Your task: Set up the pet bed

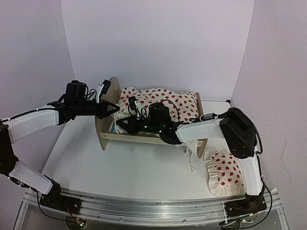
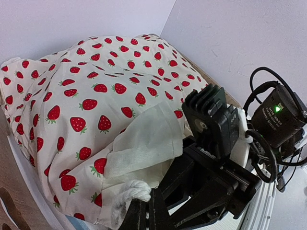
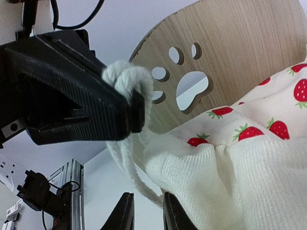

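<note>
left end effector (image 1: 114, 109) reaches in from the left at the head of the pet bed (image 1: 139, 139), its jaws closed on the knotted white cord (image 3: 125, 76) of a strawberry-print blanket (image 2: 96, 86). right end effector (image 3: 146, 213) comes across the bed from the other side and meets it there, nearly tip to tip. its jaws stand a narrow gap apart. a loop of the same cord drops into that gap, and the pictures do not show it being pinched.

the pet bed sits in the middle of the white surface (image 1: 134, 172), toward the back wall, with one long side facing the arm bases. its rounded plywood headboard (image 3: 240, 43) is on the left and stands upright, with a paw-print cutout (image 3: 192, 88) through it. the blanket is heaped over the whole top of the bed, cream with red strawberries. a white waffle-weave underside (image 3: 230, 182) is turned out at the head end, where the cord comes from.

a second piece of red-spotted ruffled cloth (image 1: 223, 172) lies flat on the surface at the right, beside the foot end of the bed and just in front of the right arm's base.

plain pale walls (image 1: 158, 43) close the surface in at the back and on both sides, meeting in corners behind the bed. an aluminium rail (image 1: 144, 208) runs along the near edge and carries both arm bases.
</note>
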You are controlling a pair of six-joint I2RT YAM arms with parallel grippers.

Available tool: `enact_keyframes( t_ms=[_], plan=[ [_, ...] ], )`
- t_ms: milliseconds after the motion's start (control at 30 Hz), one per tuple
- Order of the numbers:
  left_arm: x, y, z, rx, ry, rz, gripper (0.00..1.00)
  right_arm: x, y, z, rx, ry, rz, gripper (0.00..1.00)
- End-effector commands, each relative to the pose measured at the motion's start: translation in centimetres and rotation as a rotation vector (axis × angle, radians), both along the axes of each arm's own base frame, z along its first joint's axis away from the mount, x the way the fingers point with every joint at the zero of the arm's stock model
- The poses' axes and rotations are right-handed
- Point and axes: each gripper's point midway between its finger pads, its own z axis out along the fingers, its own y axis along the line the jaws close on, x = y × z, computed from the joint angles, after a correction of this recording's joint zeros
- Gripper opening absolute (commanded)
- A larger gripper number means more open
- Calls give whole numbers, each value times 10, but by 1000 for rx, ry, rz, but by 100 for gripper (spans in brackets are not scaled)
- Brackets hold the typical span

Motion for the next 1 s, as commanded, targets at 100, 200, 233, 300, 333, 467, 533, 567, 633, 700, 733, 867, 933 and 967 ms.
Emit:
enact_keyframes(
  t_ms=[100,200,233,300,333,467,533,567,633,700,733,867,933,967],
  plan=[
    [2,-2,8,-18,-24,-20,0,8,12,44,112,-61,-9,17],
    [2,-2,7,-17,-20,-21,0,9,14,44,115,-67,-7,11],
    [2,-2,7,-17,-20,-22,0,11,14,44,115,-68,-14,8],
    [2,-1,7,-16,-20,-20,0,14,12,44,112,-72,-27,2],
    [2,-1,7,-14,-21,-19,0,14,10,44,110,-73,-34,0],
    [6,5,9,2,-40,-10,0,18,0,45,100,-76,-51,0],
    [9,9,10,18,-58,-3,0,18,-3,45,92,-75,-51,0],
    [12,12,11,33,-72,2,0,17,-5,45,88,-76,-47,0],
    [16,19,13,70,-116,6,0,15,-11,45,69,-76,-45,0],
    [18,24,15,122,-174,0,0,13,-16,44,42,-91,-46,0],
    [19,26,17,147,-208,-3,0,13,-19,44,28,-94,-48,0],
    [23,30,31,236,-358,-25,0,15,-28,46,1,-105,-60,0],
    [25,33,38,283,-425,-33,0,17,-33,46,-10,-106,-71,0],
    [26,34,40,307,-452,-35,0,19,-36,45,-16,-105,-80,0]
  ],
)
